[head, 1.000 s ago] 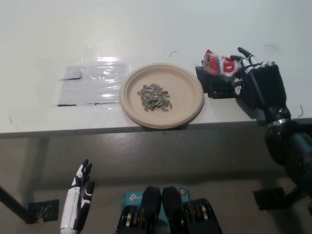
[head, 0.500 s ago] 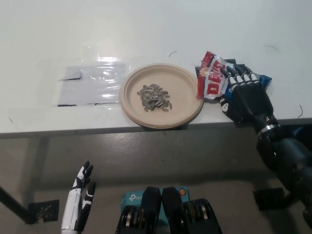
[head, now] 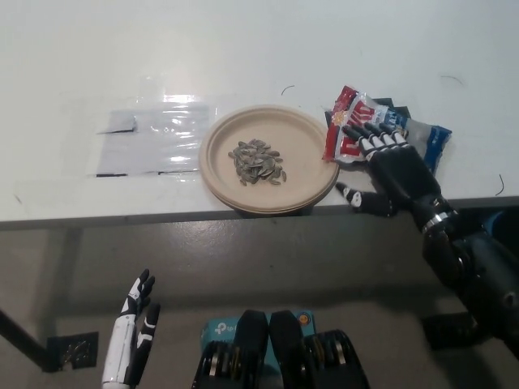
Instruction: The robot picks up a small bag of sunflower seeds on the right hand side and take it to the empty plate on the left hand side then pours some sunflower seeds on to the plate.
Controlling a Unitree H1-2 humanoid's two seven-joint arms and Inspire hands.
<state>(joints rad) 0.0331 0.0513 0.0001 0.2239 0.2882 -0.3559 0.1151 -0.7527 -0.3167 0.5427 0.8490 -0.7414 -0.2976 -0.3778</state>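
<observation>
A tan paper plate (head: pixel 300 146) sits near the table's front edge with a small heap of sunflower seeds (head: pixel 257 160) in its middle. Just right of the plate lies the red, white and blue seed bag (head: pixel 353 128), flat on the table. My black right hand (head: pixel 388 168) is open over the bag's near edge, fingers spread, with nothing in its grasp. My white left hand (head: pixel 132 336) hangs low at the lower left, below the table, fingers apart and empty.
A clear plastic sheet (head: pixel 154 136) with dark tape marks lies on the white table (head: pixel 243 49) left of the plate. The table's front edge (head: pixel 122 217) runs across the middle, with grey floor below.
My right hand has let go of the bag, which now lies flat beside the plate. The hand has drawn back toward the table edge and spread open.
</observation>
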